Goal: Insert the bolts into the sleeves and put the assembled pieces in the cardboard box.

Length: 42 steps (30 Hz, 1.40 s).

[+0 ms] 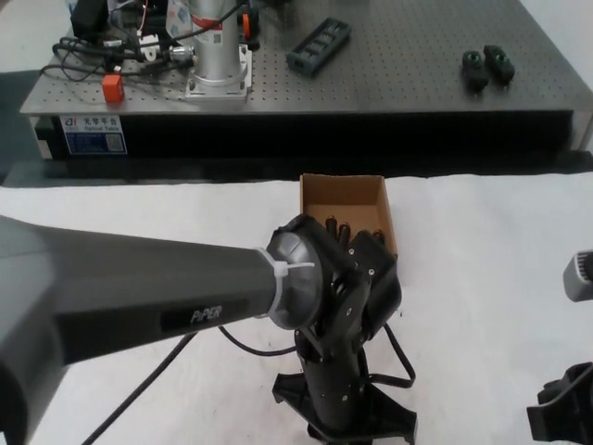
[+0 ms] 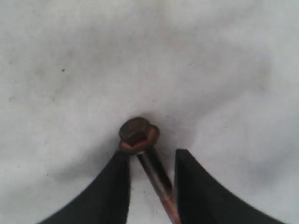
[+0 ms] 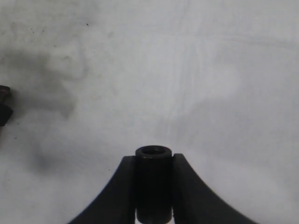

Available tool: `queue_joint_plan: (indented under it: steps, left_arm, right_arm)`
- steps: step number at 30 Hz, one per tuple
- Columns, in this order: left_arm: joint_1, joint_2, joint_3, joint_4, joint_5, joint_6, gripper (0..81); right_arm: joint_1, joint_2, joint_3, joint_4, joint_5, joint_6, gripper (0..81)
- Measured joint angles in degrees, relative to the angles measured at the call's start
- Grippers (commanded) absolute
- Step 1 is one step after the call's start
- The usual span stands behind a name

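My left gripper point(image 2: 152, 156) is open around a rusty brown bolt point(image 2: 138, 132). Its hex head pokes out past the fingertips and its shaft runs back at a slant between them, on the white cloth. My right gripper point(image 3: 154, 161) is shut on a black sleeve point(image 3: 153, 184), whose open bore faces away from the wrist. In the high view the left arm point(image 1: 139, 297) crosses from the left and its wrist point(image 1: 338, 371) points down just in front of the open cardboard box point(image 1: 320, 190). Several dark assembled pieces point(image 1: 345, 232) lie inside the box. The right arm point(image 1: 561, 413) sits at the right edge.
White cloth point(image 1: 482, 278) covers the near bench. A perforated metal table point(image 1: 417, 74) stands behind it with a metal post point(image 1: 218, 56), an orange block point(image 1: 112, 87), a black tray point(image 1: 318, 44) and two black parts point(image 1: 486, 67). A dark object point(image 3: 3, 105) sits at the right wrist view's edge.
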Motion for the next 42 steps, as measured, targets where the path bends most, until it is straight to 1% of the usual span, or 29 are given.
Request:
queue_joint_plan:
  steps: [2,3,9,12,15,17,20,21,22,23,25,26,29,30,32,33,35,37,42]
  left_arm:
    - [0.0,0.0,0.0,0.0,0.0,0.0,1.4]
    - [0.0,0.0,0.0,0.0,0.0,0.0,0.4]
    - [0.0,-1.6,0.0,0.0,-0.7,0.3,0.6]
    - [0.0,-7.0,0.4,-0.6,-4.1,0.4,0.6]
    - [0.4,-16.2,2.0,-5.0,-8.8,0.4,0.6]
    - [0.8,-23.1,4.8,-11.3,-10.1,1.3,0.6]
    - [1.6,-33.7,11.1,-22.1,-7.9,2.0,0.6]
    - [1.6,-33.7,11.5,-22.8,-7.6,2.0,0.6]
    - [1.7,-36.6,13.2,-26.0,-6.6,2.0,0.6]
    - [1.7,-36.6,13.6,-26.6,-6.3,2.0,0.6]
    - [1.9,-42.4,17.3,-32.6,-4.0,2.0,0.6]
    - [1.9,-42.7,19.0,-35.4,-2.8,2.0,0.6]
    - [1.9,-45.5,21.7,-40.4,-0.7,1.9,0.6]
    - [1.9,-46.1,22.6,-41.9,0.3,1.9,0.6]
    - [1.9,-46.4,23.9,-44.1,1.5,1.6,0.6]
    - [1.9,-46.5,24.1,-44.8,1.8,1.6,0.6]
    - [1.9,-46.5,24.4,-45.3,2.2,1.5,0.6]
    - [1.9,-46.5,24.4,-45.3,2.2,1.5,0.6]
    - [1.9,-46.5,24.4,-45.5,2.4,1.5,0.6]
  right_arm:
    - [0.0,0.0,0.0,0.1,0.0,0.0,2.7]
    - [0.0,0.0,0.0,0.1,0.0,0.0,2.7]
    - [0.0,-0.1,0.0,-0.1,0.0,-0.6,2.7]
    - [0.0,-1.5,0.5,-1.1,-2.1,-2.2,2.7]
    - [0.0,-3.9,1.3,-2.1,-8.7,-3.2,2.7]
    - [0.0,-5.7,2.6,-3.8,-16.3,-3.2,2.7]
    - [1.2,-7.7,5.8,-9.8,-28.8,0.1,2.7]
    - [1.8,-7.9,6.7,-12.5,-32.4,1.6,2.7]
    - [2.6,-8.0,7.9,-15.6,-35.2,3.5,2.7]
    - [3.7,-8.0,9.0,-19.5,-37.3,5.8,2.7]
    - [5.8,-7.5,10.7,-26.9,-39.9,10.0,2.7]
    - [7.3,-6.8,11.2,-31.2,-40.8,12.2,2.7]
    - [11.2,-4.3,11.4,-43.0,-42.8,17.3,2.7]
    - [13.4,-2.6,11.4,-47.0,-42.9,18.9,2.7]
    - [15.2,-0.7,11.4,-53.3,-42.5,21.6,2.7]
    - [15.2,-0.6,11.0,-56.5,-41.6,21.9,2.7]
    - [15.8,0.0,10.9,-57.3,-40.5,22.3,2.7]
    - [15.8,0.0,10.7,-59.4,-37.7,22.5,2.7]
    - [15.8,0.0,10.6,-61.8,-35.2,22.6,2.7]
